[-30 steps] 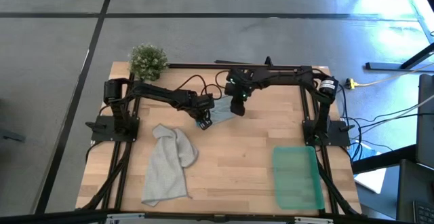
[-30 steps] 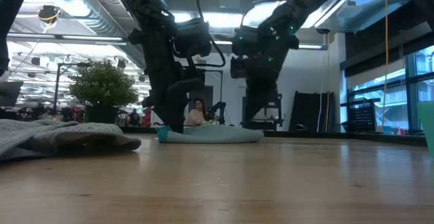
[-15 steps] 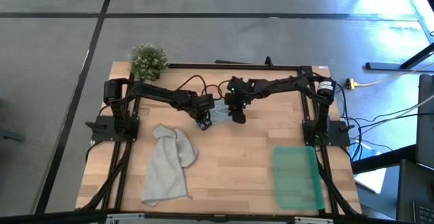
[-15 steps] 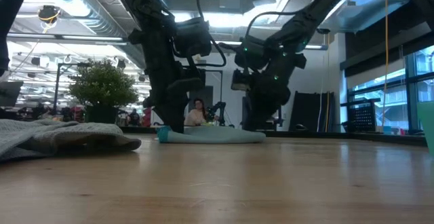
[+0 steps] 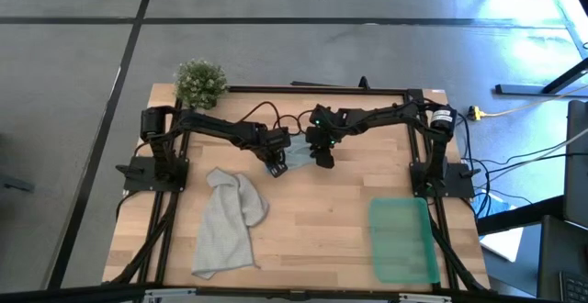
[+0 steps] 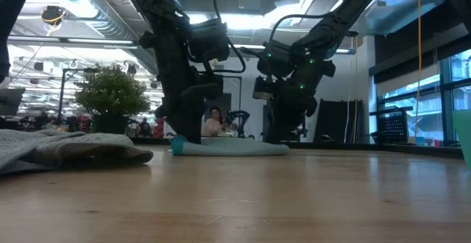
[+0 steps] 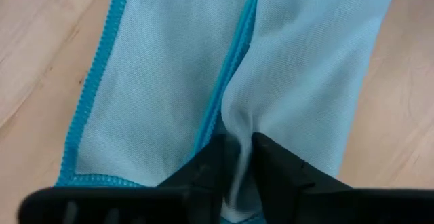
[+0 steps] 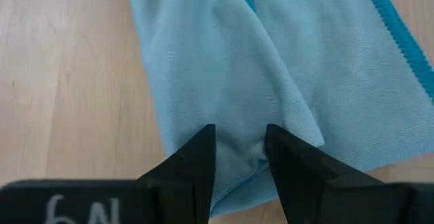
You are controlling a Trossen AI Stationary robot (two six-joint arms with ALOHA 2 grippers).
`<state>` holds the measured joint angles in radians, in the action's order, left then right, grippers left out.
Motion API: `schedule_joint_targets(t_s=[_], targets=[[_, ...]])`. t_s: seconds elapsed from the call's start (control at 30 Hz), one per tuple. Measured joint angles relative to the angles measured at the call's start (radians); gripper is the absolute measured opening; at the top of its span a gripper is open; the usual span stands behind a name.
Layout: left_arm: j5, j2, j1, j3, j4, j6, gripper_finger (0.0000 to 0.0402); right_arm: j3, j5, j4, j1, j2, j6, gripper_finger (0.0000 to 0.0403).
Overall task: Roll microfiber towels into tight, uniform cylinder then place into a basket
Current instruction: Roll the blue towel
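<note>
Both arms work on the pale blue towel [image 5: 298,153], which lies flat and partly folded on the bench [image 5: 322,220] near the middle of its far edge. Its long axis runs roughly along that far edge, between the two arms, so each arm has one end within reach. The left end effector [image 5: 277,165] sits at the towel's left end; in the left wrist view its fingers [image 7: 271,166] are opening around a raised pleat of blue cloth [image 7: 298,68], letting it go. The right end effector [image 5: 324,160] is down at the towel's right end. In the right wrist view its fingers [image 8: 196,163] straddle a bunched edge of the cloth [image 8: 224,81] with fabric between them, still part open and not yet gripping the towel. In the low view the towel [image 6: 232,147] shows as a low, flat strip, not yet a cylinder.

With neither end firmly pinched, the coming move likely turns on keeping the cloth taut along its long axis so the fold or roll comes out even. Neither arm is clearly nearer; each is at its own end.

The light grey towel [image 5: 228,222] lies crumpled toward the near-left part of the bench, well apart from the blue one and untouched. The basket [image 5: 402,241] sits at the near-right corner, empty as far as I can see, well apart from both end effectors. A small bushy plant [image 5: 200,82] stands at the far-left corner, clear of the work. Nothing lies between the blue towel and the basket.
</note>
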<state>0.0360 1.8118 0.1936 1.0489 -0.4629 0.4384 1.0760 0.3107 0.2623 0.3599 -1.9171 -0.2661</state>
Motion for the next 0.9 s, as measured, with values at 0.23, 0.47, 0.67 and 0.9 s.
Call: schedule_joint_targets(t_s=[0.23, 0.47, 0.67, 0.9], targets=[[-0.051, -0.029, 0.015, 0.056, -0.106, -0.044, 0.0087, 0.000, -0.003, -0.002, 0.000, 0.000, 0.002, 0.0133], [0.005, -0.136, 0.015, 0.068, -0.138, -0.053, 0.0089, 0.006, -0.003, 0.000, 0.002, 0.000, 0.000, 0.0133], [0.038, -0.233, 0.008, 0.069, -0.151, -0.048, 0.0087, 0.047, -0.015, 0.038, 0.003, 0.001, -0.001, 0.0133], [0.070, -0.307, -0.031, 0.069, -0.167, -0.048, 0.0089, 0.070, -0.026, 0.087, 0.004, 0.045, -0.003, 0.0133]])
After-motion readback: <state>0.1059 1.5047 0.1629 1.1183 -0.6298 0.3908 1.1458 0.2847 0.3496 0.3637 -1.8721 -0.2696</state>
